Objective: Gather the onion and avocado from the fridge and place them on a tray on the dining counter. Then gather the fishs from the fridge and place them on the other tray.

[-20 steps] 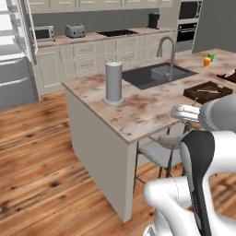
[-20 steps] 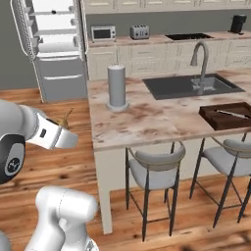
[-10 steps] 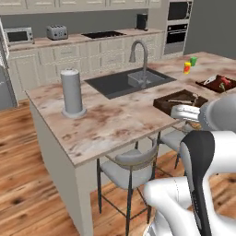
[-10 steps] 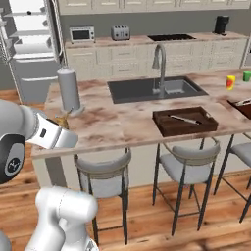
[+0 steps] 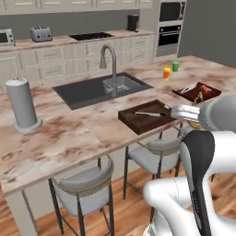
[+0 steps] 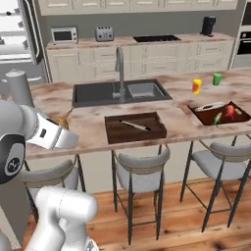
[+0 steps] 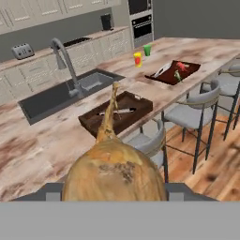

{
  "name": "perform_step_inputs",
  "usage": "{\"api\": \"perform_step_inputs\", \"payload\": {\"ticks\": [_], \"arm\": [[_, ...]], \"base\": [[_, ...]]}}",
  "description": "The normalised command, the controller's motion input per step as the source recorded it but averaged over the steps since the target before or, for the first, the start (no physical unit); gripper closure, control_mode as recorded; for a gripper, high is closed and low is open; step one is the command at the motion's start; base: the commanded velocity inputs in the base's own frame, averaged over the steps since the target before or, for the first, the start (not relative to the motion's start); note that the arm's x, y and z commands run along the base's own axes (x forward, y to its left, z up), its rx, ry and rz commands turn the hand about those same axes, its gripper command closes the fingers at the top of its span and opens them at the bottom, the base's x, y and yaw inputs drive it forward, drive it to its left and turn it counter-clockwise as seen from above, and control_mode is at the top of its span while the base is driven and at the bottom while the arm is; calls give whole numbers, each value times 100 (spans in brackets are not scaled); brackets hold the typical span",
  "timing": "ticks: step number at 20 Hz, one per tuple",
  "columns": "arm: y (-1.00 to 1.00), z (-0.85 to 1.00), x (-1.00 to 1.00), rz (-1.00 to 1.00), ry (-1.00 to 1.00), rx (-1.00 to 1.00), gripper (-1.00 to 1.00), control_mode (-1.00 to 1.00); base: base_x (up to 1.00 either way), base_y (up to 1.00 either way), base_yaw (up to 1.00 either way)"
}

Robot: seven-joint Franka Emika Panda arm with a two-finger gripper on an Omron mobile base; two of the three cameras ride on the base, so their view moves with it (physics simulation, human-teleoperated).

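- You are carrying the round golden-brown onion with its long dry stem — the gripper is pinching it between its two dark tips, and in the hand view the bulb sits right in front of the lens with the stem pointing up and away toward the counter.
- In the right base view a bit of that onion peeks out just past the white wrist, held over the near edge of the beige-brown marbled stone dining counter.
- The dark brown rectangular wooden tray with raised rim lies on that counter ahead of the hand and off to the robot's right; in the hand view the same tray sits straight beyond the onion's stem, long side roughly parallel to the counter's near edge.
- A slim knife-like tool already lies inside it, so judge your drop toward a bare part of the tray.
- Farther right along the counter is the reddish-brown raised-rim wooden tray — keep clear of it; by my reading that one is meant for the fish.
- The onion is not yet over either tray; the move ahead is forward and rightward across the counter edge.
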Motion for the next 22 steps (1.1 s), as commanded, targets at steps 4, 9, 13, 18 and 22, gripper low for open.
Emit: {"api": "perform_step_inputs", "payload": {"ticks": [4,9,13,18,22], "arm": [[0,0,0,0,0,0,100,100],[0,0,0,0,0,0,100,100],[0,0,0,0,0,0,100,100],[0,0,0,0,0,0,100,100],[0,0,0,0,0,0,100,100]], "base": [[33,-96,13],[37,-70,24],[29,-15,40],[41,-6,45],[56,-45,36]]}}
